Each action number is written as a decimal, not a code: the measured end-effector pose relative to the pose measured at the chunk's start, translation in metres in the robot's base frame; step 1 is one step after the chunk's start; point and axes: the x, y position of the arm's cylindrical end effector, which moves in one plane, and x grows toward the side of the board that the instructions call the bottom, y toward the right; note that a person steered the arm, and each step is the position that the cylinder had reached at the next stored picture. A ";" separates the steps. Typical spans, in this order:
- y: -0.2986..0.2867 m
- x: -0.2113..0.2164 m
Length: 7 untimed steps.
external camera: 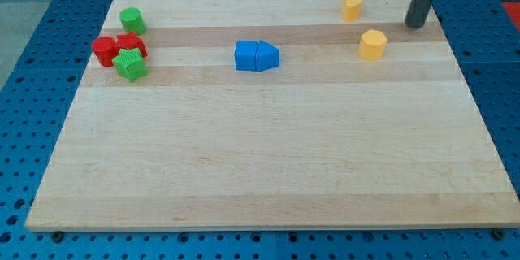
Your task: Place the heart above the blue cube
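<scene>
- Heart: the yellow heart (351, 6) sits near the table's top edge, right of centre. Its long axis and pointing direction cannot be read reliably at this size.
- Blue cube (246, 55): located at mid-width in the upper half of the table (260, 162), touching a second blue block (268, 55) on its right, which has a pointed or wedge-like end toward the view's right.
- My tip (415, 24), the lower end of the dark rod that serves as the tool, is moving low over the table's upper right, right of the heart and apart from it. The rod has no jaws and holds nothing.
- A yellow block (373, 45), roughly hexagonal, lies below and between the heart and the tip.
- The strip of table above the blue cube carries no block.
- Upper-left cluster: a green cylinder (132, 20) stands alone; two red blocks (104, 50) (132, 45) and a green star-like block (129, 66) touch one another.
- The table is pale, grained wood on a blue perforated base (32, 65). The blocks look like matte plastic.
</scene>
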 end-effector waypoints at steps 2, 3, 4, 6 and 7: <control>-0.134 -0.042; -0.204 -0.033; -0.129 -0.047; -0.135 -0.004; -0.197 -0.002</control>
